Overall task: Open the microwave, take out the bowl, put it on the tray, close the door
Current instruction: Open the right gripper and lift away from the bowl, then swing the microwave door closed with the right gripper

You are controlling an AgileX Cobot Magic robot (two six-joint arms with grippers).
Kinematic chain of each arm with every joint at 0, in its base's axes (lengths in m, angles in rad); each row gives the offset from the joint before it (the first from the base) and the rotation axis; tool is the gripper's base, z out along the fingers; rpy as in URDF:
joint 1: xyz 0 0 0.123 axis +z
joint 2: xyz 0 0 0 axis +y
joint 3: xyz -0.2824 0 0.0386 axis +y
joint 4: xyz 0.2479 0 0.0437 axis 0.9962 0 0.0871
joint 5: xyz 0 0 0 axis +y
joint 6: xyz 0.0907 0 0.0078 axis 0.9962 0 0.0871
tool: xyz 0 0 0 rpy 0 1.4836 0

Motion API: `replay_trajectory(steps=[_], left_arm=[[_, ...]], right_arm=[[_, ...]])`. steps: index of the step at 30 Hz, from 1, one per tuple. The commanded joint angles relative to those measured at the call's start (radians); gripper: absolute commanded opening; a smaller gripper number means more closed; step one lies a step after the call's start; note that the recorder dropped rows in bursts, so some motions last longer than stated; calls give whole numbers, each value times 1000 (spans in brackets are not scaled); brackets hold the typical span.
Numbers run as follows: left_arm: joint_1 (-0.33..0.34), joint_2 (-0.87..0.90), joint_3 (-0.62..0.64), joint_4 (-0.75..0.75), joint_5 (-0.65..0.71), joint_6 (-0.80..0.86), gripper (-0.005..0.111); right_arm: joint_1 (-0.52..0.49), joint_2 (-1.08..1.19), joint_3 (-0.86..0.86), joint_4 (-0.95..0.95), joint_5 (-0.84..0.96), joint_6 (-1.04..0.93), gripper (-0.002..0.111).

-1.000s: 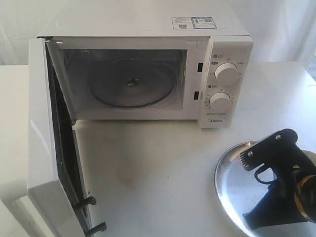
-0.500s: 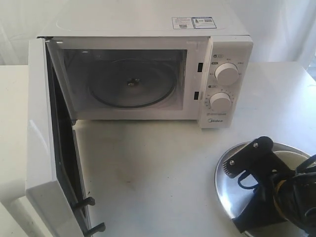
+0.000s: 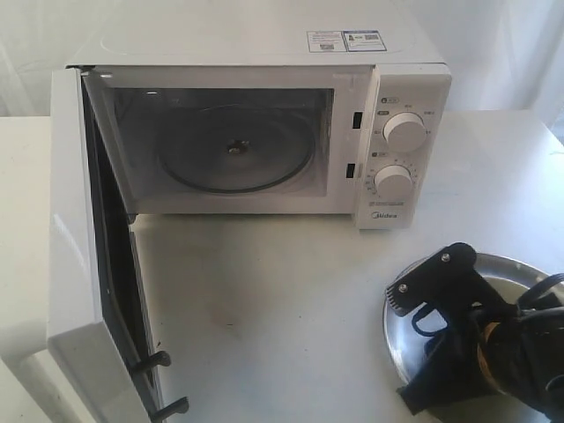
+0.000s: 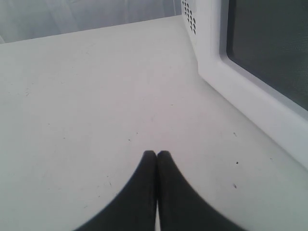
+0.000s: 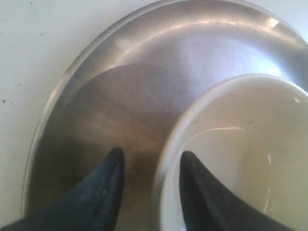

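- Over at the near right of the table [image 3: 282,291], the bowl [image 5: 240,154] sits mouth-up in the tray [image 5: 144,72]. It's round, so there's no real long axis. Nothing in it, just a glossy cream inside with a few highlights.
- Tray is shiny brushed metal, round, with a shallow raised rim. The bowl takes up only part of it and the rest is bare.
- Right gripper [image 5: 151,154] straddles the bowl's rim, one black finger inside the bowl and the other outside over the tray. The jaws stand apart, with a visible gap on the outer side, so it isn't squeezing.
- From the exterior view the right arm hides most of the bowl.
- Microwave [image 3: 264,40] is at the far side: white, boxy, two round dials [image 3: 405,130] on the right, sticker [image 3: 345,40] on top. The cavity holds only the glass turntable [image 3: 236,150].
- Door [image 3: 70,220] is swung wide open to the left, its edge pointing toward the near side.
- Left gripper [image 4: 157,154] hangs over bare table just beside the door's outer face, fingertips pressed together on nothing.
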State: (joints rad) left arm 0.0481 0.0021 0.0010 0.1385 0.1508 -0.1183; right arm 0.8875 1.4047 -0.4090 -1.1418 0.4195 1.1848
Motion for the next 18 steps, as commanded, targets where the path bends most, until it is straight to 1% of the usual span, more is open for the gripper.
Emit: replay_trajectory(steps=[1,2,4,7,10,13,15,18], left_arm=[[-1,-2,-1,-4,-2,-6,0],[-1,-2,-1,-4,-2,-6,0],[-1,-2,-1,-4,-2,-6,0],[-1,-2,-1,-4,-2,-6,0],[-1,-2,-1,-4,-2,-6,0],[-1,-2,-1,-4,-2,-6,0],[-1,-2,-1,-4,-2,-6,0],[-1,-2,-1,-4,-2,-6,0]], right_arm=[[0,-38,1,-186,15,221,35],[0,-60,1,-234,0,275,32],[0,-134,1,-331,-91,355,26],[0,-277,-10,-448,-326,405,16],[0,-413,-36,-448,-533,409,8],[0,-532,-52,-443,-618,409,0],[0,-593,-67,-443,-669,396,0],[0,-612,-103,-438,-840,333,0]])
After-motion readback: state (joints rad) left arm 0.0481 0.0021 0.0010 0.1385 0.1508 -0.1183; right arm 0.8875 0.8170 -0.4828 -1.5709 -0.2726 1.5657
